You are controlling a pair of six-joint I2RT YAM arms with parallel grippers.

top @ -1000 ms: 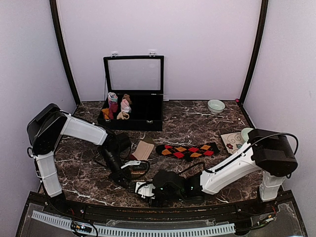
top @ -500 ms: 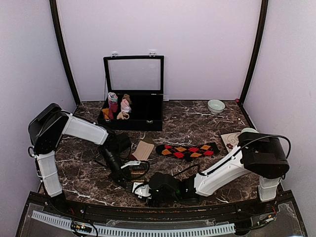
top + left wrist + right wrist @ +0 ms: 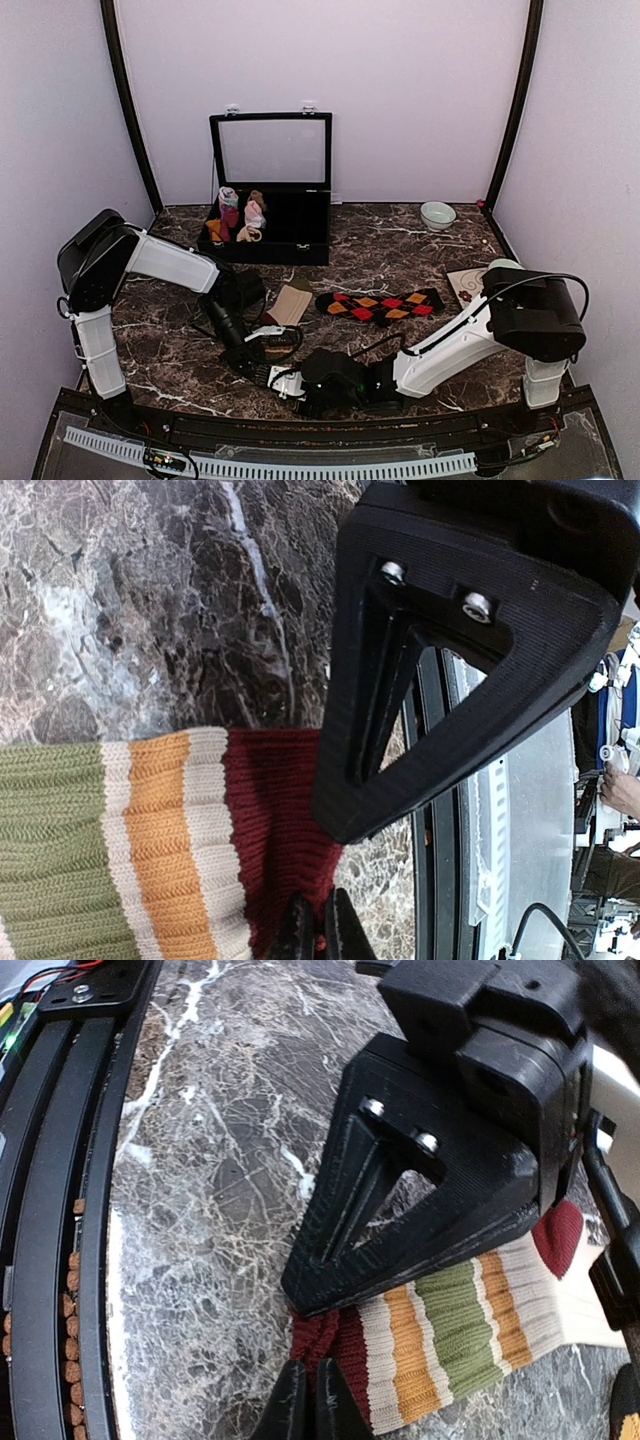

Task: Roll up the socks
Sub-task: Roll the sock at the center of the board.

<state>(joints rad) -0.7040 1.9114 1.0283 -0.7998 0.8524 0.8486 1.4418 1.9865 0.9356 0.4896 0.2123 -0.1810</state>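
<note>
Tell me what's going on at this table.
The robot is working on the striped sock near the front edge of the table. The left tool is shut on a maroon end, and the right tool is shut on a bunched maroon part. The sock lies mostly flat, not yet rolled. The black argyle sock lies flat farther back, untouched.

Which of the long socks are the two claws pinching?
The cream striped sock, pinched by the left gripper and right gripper. The black argyle sock lies untouched farther back.
</note>
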